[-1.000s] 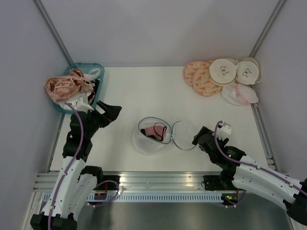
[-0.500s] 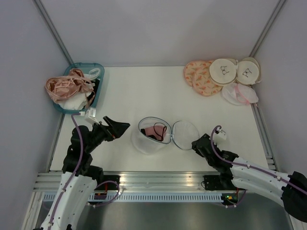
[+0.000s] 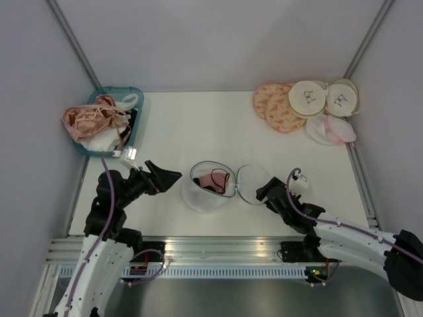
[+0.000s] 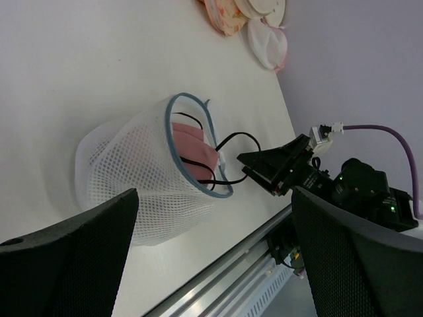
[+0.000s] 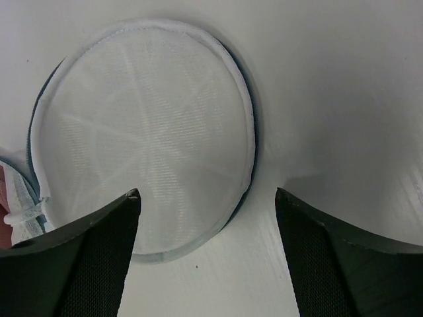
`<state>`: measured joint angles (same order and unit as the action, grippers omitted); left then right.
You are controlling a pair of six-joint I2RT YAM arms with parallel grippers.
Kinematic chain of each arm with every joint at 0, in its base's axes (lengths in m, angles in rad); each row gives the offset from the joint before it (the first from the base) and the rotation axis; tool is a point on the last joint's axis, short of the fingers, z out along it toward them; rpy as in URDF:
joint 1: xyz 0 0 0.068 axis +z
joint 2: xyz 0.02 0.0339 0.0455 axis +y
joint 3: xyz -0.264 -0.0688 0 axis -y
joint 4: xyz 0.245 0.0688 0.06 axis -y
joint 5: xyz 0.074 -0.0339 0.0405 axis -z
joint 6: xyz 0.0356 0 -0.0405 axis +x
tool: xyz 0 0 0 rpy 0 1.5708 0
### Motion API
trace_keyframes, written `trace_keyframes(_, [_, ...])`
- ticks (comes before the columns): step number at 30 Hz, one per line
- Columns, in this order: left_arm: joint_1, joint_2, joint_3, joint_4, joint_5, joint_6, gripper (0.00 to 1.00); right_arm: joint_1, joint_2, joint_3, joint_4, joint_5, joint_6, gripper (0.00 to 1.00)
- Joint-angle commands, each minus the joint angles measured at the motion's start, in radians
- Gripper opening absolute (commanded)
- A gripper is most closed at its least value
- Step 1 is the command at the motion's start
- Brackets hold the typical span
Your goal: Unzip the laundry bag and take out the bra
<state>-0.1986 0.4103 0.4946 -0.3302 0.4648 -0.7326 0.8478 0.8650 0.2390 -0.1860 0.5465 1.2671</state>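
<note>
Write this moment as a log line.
laundry bag: unzipped; lid: open; bra: inside; left gripper: open, beside bag; right gripper: open, over lid

We note laundry bag [image 4: 142,178]: translucent white mesh cloth, open weave; bra [image 4: 193,144]: pink matt fabric; table [image 4: 99,66]: smooth matt white.

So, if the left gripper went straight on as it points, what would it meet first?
Probably the mesh side of the laundry bag; the left gripper faces it across bare table, though height is unclear.
</note>
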Motion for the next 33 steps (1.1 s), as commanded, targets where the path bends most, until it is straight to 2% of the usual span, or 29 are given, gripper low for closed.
trace_keyframes(1, [-0.004,0.048,0.126,0.014,0.124,0.093,1.0,-0.003,-0.061,0.051,-0.115,0.015,-0.06,0.88])
trace_keyframes(7, [-0.067,0.234,0.32,0.014,0.138,0.174,1.0,-0.003,-0.106,0.114,-0.213,0.016,-0.123,0.93])
trace_keyframes(9, [-0.154,0.33,0.377,0.005,0.108,0.197,0.99,-0.001,-0.11,0.132,-0.245,0.033,-0.141,0.95])
trace_keyframes(10, [-0.197,0.363,0.413,-0.015,0.027,0.228,0.99,-0.001,-0.116,0.138,-0.259,0.039,-0.152,0.96])
trace_keyframes(11, [-0.302,0.396,0.43,-0.027,-0.027,0.243,0.99,-0.001,-0.118,0.154,-0.271,0.043,-0.156,0.97])
trace_keyframes(13, [-0.413,0.511,0.482,-0.055,-0.191,0.283,0.99,-0.001,-0.121,0.174,-0.311,0.068,-0.175,0.98])
trace_keyframes(14, [-0.506,0.559,0.499,-0.059,-0.239,0.292,0.99,-0.001,-0.126,0.192,-0.322,0.076,-0.184,0.98])
trace_keyframes(17, [-0.619,0.718,0.55,-0.064,-0.368,0.311,0.99,0.0,-0.145,0.23,-0.368,0.104,-0.207,0.98])
trace_keyframes(22, [-0.693,0.939,0.605,-0.063,-0.518,0.309,0.99,0.002,-0.216,0.267,-0.434,0.133,-0.238,0.98])
trace_keyframes(33, [-0.762,1.157,0.644,-0.049,-0.662,0.26,0.94,0.0,-0.336,0.27,-0.49,0.159,-0.256,0.98])
